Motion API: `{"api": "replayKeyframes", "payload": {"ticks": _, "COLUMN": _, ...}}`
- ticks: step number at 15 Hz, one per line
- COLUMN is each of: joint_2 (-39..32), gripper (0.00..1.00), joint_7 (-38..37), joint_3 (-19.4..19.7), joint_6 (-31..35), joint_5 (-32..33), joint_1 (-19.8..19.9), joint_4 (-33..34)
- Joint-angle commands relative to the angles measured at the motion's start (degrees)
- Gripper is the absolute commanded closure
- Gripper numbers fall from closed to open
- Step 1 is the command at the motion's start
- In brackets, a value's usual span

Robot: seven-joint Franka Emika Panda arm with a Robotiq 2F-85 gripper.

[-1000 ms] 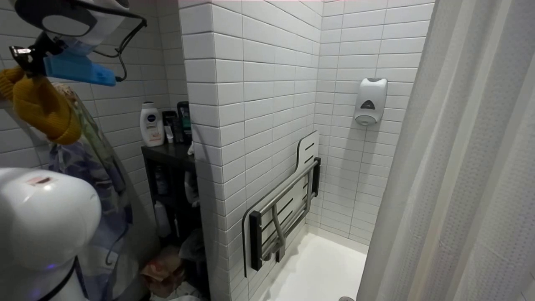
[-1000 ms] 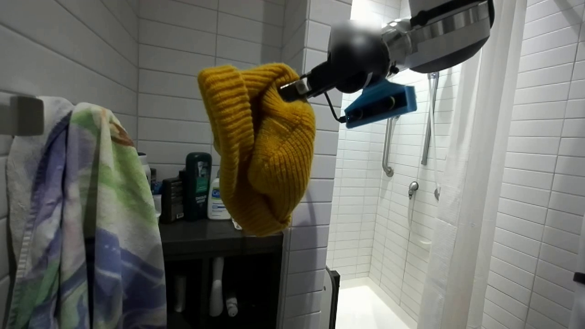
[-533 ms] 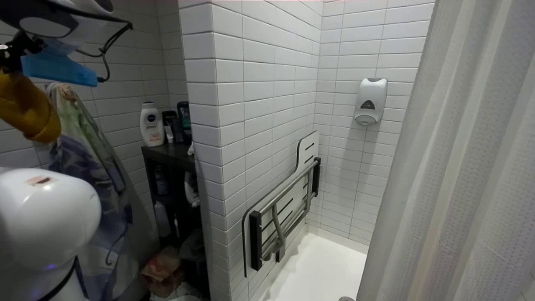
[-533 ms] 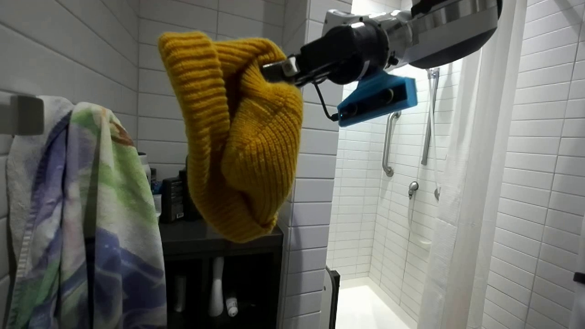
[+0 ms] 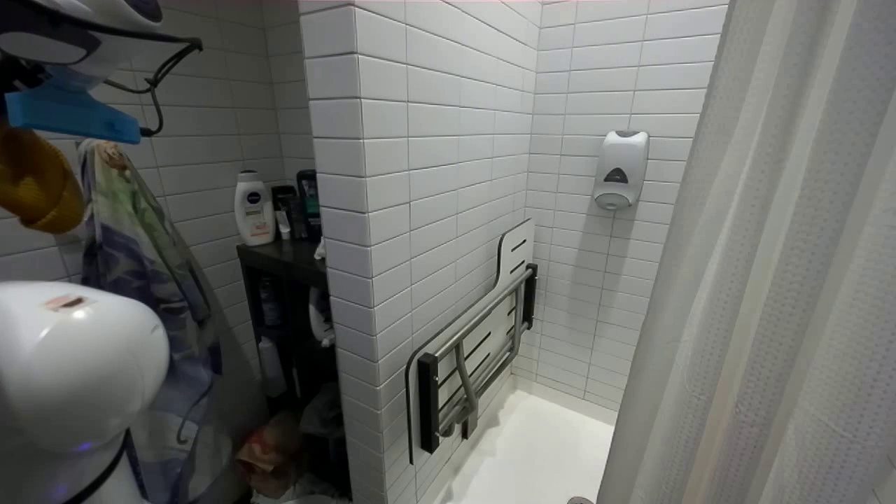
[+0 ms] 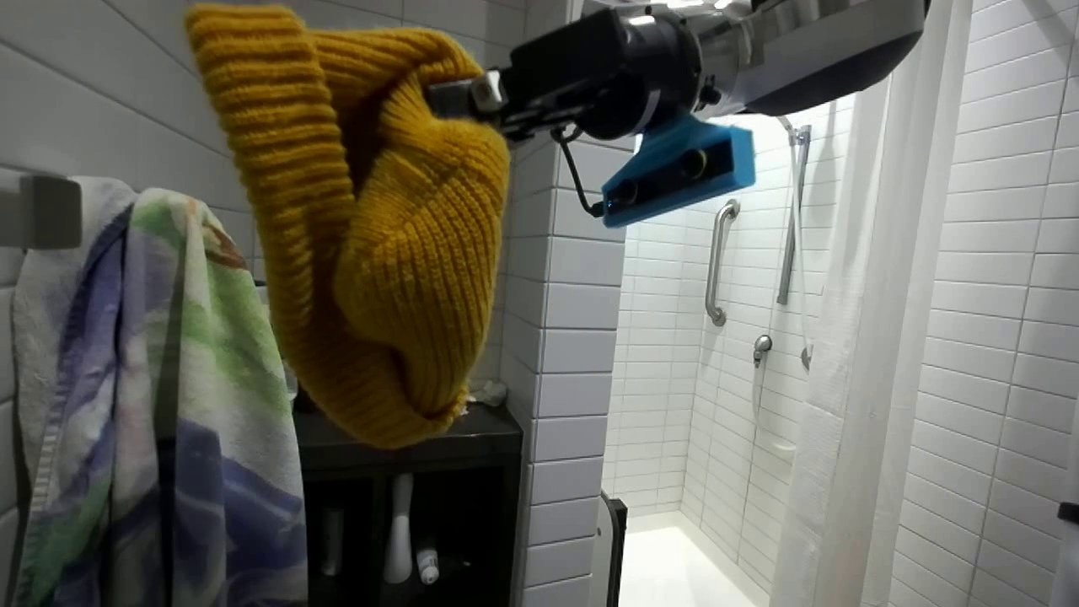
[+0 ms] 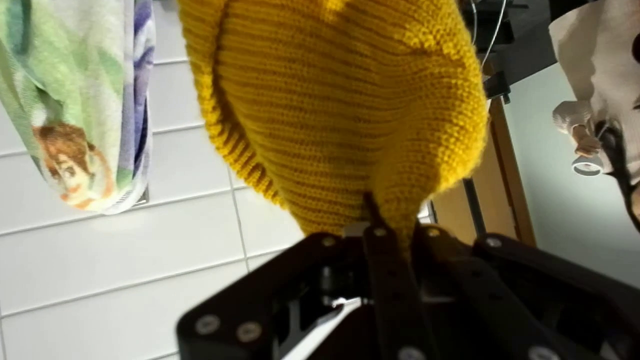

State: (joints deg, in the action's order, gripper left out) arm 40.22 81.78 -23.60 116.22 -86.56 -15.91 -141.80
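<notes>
Jaws pressed together, pinching a thin fold of the mustard-yellow knit beanie (image 6: 421,244); the wrist view shows the knit gathered to a narrow neck where it enters the grip. Beyond that pinch the beanie hangs in the air, its turned-up ribbed cuff (image 6: 274,160) on the side away from the arm (image 6: 809,67), the rest drooping below. Nothing is seen propping it from beneath, so gripping and lifting look done. Letting go is not done, nor has the beanie been given any resting place; that part seems to be all that is left.

Near the beanie, a multicoloured towel (image 6: 194,362) hangs against the tiled wall (image 6: 93,126); the wrist view shows a strip of white tile between the two, so they look apart there. Just beside the towel's top is a squared grey wall fitting (image 6: 55,212). Lower down stands a dark shelf unit (image 6: 489,451) bearing toiletries, among them a white Nivea bottle (image 5: 254,208). Whether the beanie is above that unit or in front of it, I cannot tell. A folded shower seat (image 5: 483,332), soap dispenser (image 5: 621,168) and shower curtain (image 5: 728,294) are well apart from the beanie.
</notes>
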Motion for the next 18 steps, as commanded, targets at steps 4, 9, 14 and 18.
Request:
{"api": "replayKeyframes", "payload": {"ticks": 4, "joint_2": -5.6, "gripper": 0.99, "joint_7": 1.5, "joint_3": -3.4, "joint_6": 3.9, "joint_5": -3.1, "joint_1": -0.4, "joint_4": 4.6}}
{"api": "replayKeyframes", "payload": {"ticks": 9, "joint_2": -10.1, "gripper": 0.99, "joint_7": 2.1, "joint_3": -5.5, "joint_6": 6.1, "joint_5": -3.7, "joint_1": -0.9, "joint_4": 8.1}}
{"api": "replayKeyframes", "payload": {"ticks": 14, "joint_2": -14.4, "gripper": 0.99, "joint_7": 3.1, "joint_3": -7.0, "joint_6": 8.6, "joint_5": -3.4, "joint_1": -2.2, "joint_4": 11.3}}
{"api": "replayKeyframes", "payload": {"ticks": 18, "joint_2": -16.9, "gripper": 0.99, "joint_7": 4.7, "joint_3": -7.5, "joint_6": 10.1, "joint_5": -3.0, "joint_1": -3.3, "joint_4": 13.4}}
